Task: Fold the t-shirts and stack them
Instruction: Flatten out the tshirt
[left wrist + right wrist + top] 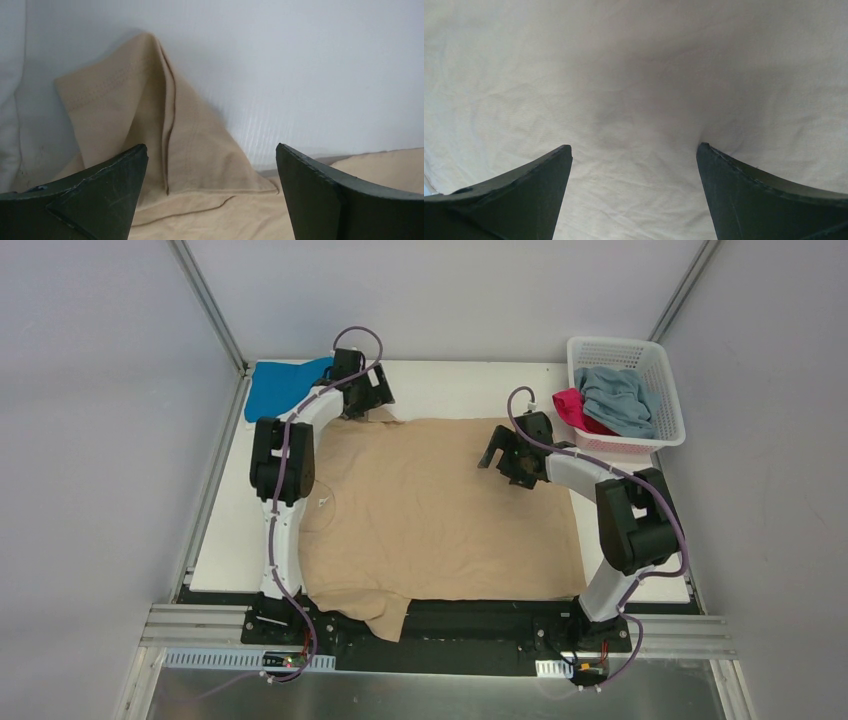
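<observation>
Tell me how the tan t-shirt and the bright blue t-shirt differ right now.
The tan t-shirt lies spread open across the middle of the table; the bright blue t-shirt lies folded small in the far left corner. The tan t-shirt covers far more surface than the bright blue t-shirt. Both are plain-coloured cloth resting on the table.

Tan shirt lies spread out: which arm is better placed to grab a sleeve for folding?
Left. The left gripper, open, faces the raised far sleeve of the tan shirt, straight ahead of it. The right gripper, also open, sees only flat cloth.
</observation>
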Tool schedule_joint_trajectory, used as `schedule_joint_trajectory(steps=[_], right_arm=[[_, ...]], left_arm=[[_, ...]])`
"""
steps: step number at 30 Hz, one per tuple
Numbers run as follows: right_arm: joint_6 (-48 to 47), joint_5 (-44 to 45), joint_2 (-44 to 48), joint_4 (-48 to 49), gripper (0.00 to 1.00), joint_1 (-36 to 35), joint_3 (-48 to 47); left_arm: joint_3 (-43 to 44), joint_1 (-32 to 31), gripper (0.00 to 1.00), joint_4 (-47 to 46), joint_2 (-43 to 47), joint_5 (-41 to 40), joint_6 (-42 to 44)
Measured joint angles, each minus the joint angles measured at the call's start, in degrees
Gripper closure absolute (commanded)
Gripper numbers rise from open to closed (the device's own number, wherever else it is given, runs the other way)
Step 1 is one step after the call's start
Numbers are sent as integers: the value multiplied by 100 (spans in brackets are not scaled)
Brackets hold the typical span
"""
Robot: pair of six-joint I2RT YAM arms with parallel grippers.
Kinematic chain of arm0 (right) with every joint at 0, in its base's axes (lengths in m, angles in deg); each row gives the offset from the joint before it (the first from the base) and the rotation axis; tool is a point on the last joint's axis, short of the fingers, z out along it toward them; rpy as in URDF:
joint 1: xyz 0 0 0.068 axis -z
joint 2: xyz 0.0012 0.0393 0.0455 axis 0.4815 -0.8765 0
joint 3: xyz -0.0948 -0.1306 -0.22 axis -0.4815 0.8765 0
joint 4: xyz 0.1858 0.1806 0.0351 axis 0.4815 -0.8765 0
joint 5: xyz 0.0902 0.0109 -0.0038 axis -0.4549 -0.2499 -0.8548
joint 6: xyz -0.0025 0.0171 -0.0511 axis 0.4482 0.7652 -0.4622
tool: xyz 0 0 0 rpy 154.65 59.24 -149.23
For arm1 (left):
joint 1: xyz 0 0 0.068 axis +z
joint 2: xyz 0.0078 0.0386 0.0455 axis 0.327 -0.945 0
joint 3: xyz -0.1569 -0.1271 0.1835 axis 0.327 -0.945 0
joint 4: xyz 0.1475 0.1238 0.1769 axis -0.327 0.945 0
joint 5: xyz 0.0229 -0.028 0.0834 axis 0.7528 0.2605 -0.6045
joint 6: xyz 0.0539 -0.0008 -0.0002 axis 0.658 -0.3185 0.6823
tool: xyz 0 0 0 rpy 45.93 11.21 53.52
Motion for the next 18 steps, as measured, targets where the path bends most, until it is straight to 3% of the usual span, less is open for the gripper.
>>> schedule_joint_trajectory(steps=[10, 18], right_arm=[[-4, 22, -59, -11, 1, 0, -61], [-4, 33, -90, -48, 0, 0, -109]], left_arm=[[955, 0, 0, -55, -643, 581, -339], [2822, 0, 0, -155, -1810, 765, -761]])
